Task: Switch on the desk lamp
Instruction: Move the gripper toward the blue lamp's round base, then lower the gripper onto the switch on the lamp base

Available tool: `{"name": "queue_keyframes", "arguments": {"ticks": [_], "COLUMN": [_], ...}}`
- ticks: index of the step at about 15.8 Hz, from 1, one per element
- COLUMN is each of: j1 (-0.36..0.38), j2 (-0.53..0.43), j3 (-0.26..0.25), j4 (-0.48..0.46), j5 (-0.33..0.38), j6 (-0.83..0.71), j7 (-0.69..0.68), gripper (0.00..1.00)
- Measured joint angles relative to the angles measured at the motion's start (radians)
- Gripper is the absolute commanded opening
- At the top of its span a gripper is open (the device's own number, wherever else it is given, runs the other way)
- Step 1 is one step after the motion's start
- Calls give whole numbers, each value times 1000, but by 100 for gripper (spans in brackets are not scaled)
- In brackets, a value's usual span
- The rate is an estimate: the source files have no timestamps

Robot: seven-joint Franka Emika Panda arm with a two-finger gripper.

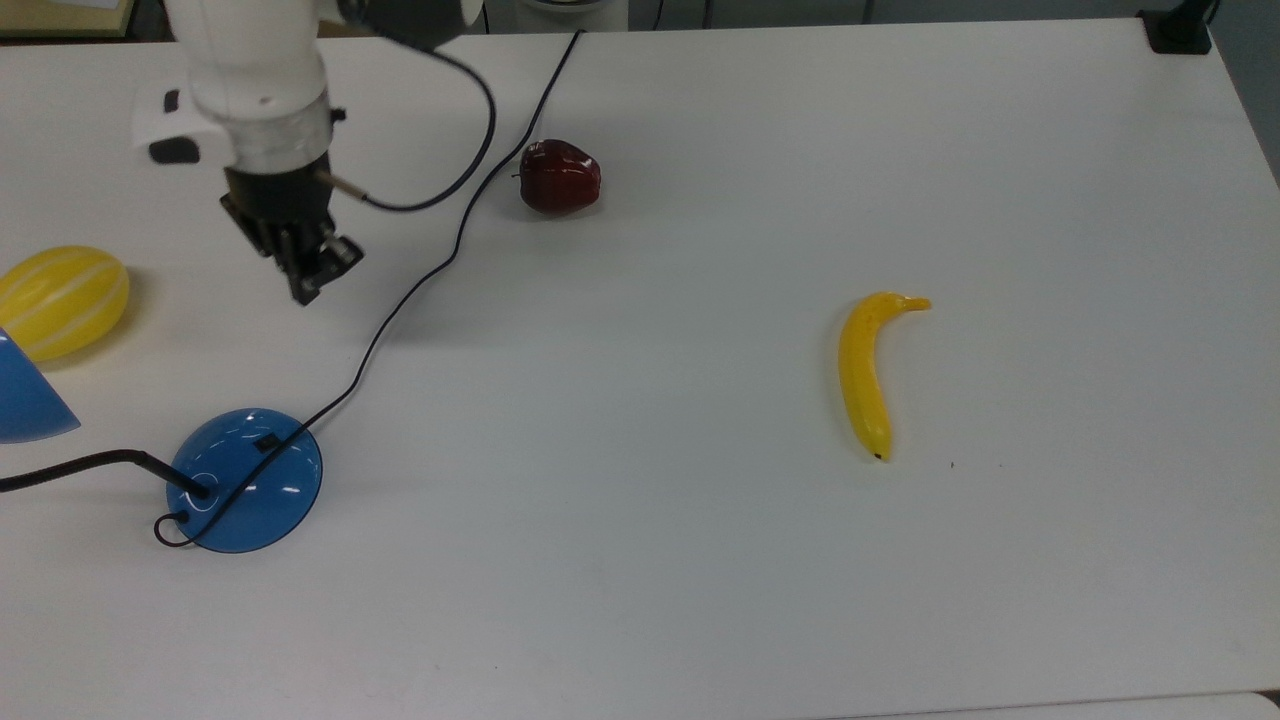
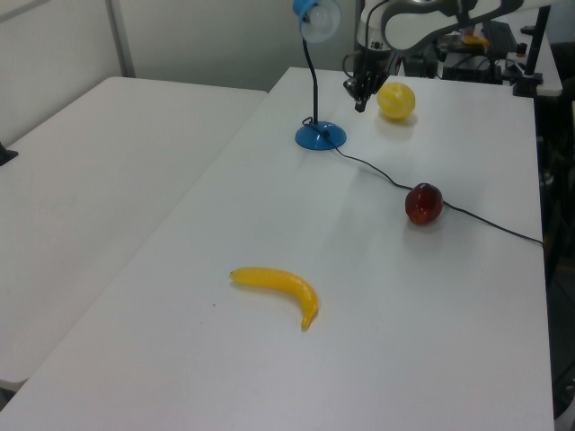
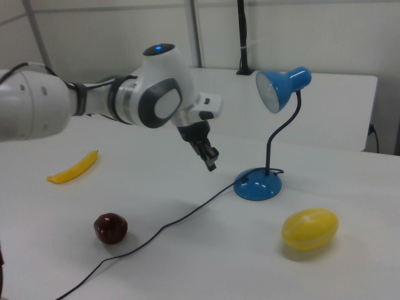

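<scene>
The desk lamp has a glossy blue round base [image 1: 245, 480] with a small black switch [image 1: 266, 441] on its top, a black bent neck and a blue cone shade [image 1: 25, 395]. It stands unlit at the top view's lower left; its base [image 3: 258, 185] and shade [image 3: 281, 87] also show in the right view. My gripper [image 1: 305, 290] hangs above the table, up and slightly right of the base in the top view. It is shut, points down, holds nothing and is clear of the lamp. In the left view the gripper [image 2: 359, 106] sits between the lamp base [image 2: 320, 136] and the melon.
The lamp's thin black cord [image 1: 400, 300] runs from the base to the table's far edge, passing right beside the gripper. A yellow striped melon [image 1: 60, 300] lies left of the gripper, a dark red apple [image 1: 560, 178] right of the cord, a banana [image 1: 868, 370] far right.
</scene>
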Motion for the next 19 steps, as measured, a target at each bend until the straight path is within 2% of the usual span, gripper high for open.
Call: {"name": "queue_keyframes", "arguments": {"ticks": [4, 11, 19], "j1": [-30, -56, -56], "j2": [108, 231, 285], "j3": [0, 0, 5], "j4": [99, 191, 224], "j5": [-28, -103, -172], "j6": [52, 153, 173], "j7": [99, 217, 286], "gripper": [0, 0, 0]}}
